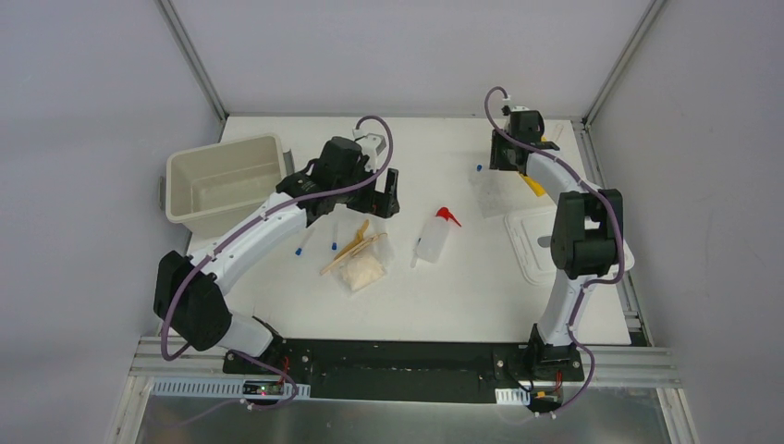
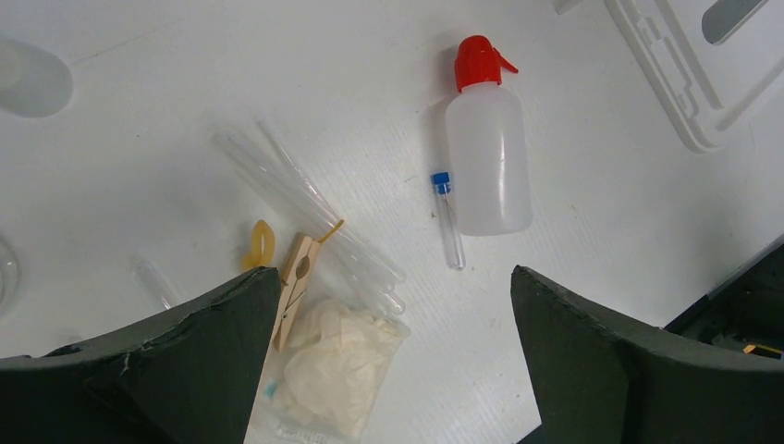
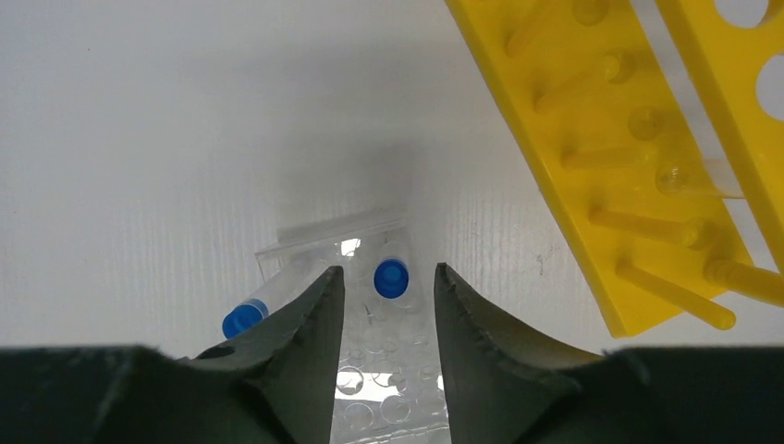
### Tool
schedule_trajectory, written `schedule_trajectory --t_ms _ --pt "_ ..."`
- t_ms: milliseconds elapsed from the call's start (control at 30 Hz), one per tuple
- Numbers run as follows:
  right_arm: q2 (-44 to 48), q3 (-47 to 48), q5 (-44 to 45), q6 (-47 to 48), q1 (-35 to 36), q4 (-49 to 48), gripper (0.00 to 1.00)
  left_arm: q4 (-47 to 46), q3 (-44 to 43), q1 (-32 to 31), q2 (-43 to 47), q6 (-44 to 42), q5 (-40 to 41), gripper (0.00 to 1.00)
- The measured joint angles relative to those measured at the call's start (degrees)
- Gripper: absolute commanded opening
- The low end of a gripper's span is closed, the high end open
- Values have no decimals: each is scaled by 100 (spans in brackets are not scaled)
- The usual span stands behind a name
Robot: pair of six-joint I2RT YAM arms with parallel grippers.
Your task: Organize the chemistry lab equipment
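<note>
Translucent squeeze bottle (image 2: 487, 176), pegged yellow rack (image 3: 601, 139)

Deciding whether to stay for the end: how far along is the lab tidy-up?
Barely started: the cream bin looks empty. In hand: the right gripper straddles a blue-capped tube near the yellow rack, jaws not closed. Remaining: the squeeze bottle, wooden sticks, beige packet and a second tube lie loose below the open left gripper.
</note>
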State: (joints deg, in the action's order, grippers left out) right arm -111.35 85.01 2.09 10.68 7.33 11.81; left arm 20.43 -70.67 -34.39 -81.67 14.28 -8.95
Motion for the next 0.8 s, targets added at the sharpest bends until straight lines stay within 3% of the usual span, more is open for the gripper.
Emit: schedule_trajectory --t_ms 267,600,800 --pt "20 57 -94 -107 22 188 55 -181 354 -107 -214 245 -72 78" --pt "975 326 -361 -258 -225 761 57 -422 973 -1729 -588 313 487 63" --pt "1624 326 -546 -413 -424 879 57 -621 826 -2002 -1346 262 927 57"
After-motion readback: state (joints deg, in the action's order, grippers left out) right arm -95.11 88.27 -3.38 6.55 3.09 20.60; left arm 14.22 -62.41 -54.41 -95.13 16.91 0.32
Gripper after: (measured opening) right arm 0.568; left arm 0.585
